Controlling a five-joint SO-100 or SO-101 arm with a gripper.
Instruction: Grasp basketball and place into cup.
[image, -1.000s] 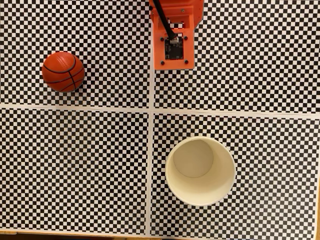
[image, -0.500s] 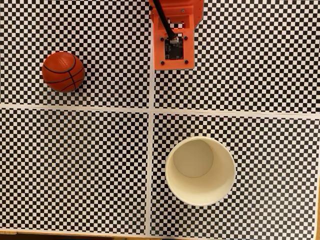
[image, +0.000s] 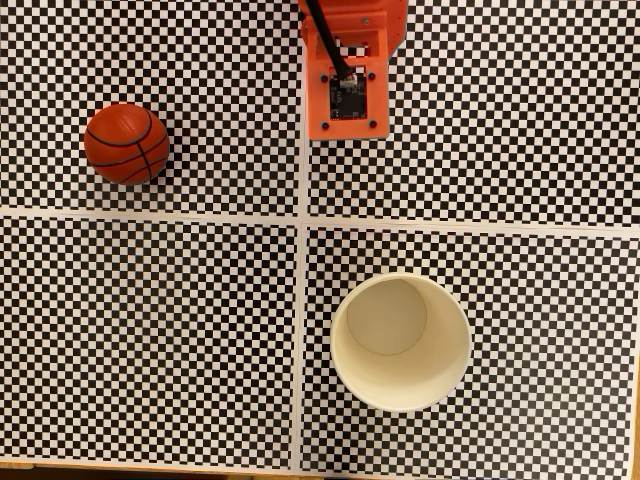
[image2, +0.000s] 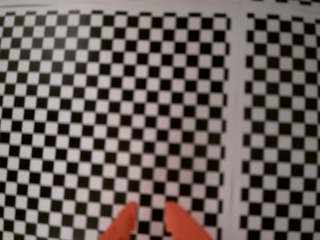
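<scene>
Fixed view, looking straight down.
- Surface: flat black-and-white checkerboard sheet (image: 150, 330), matte, split into four panels by thin white bands that cross near the centre.
- Basketball (image: 126, 143): small orange-red sphere with a fine ribbed texture and curved black seam lines. Upper left of the frame, resting on the checkerboard, well apart from everything else.
- Cup (image: 401, 397): round cream-white paper cup, upright, wide mouth, thin rim, smooth inner wall and flat bottom on show, nothing inside. Lower right of centre, just below the horizontal white band.
- Orange robot part (image: 350, 70): boxy moulded plastic housing at top centre, with an exposed dark circuit board and a black cable running into it.

Wrist view, somewhat blurred.
- Checkerboard fills the frame, with a white band running vertically at right.
- Gripper (image2: 150, 220): two smooth, tapered orange fingertips (image2: 122, 225) rise from the bottom edge, slightly parted, a narrow strip of checkerboard visible between them. Nothing is held between them.
</scene>
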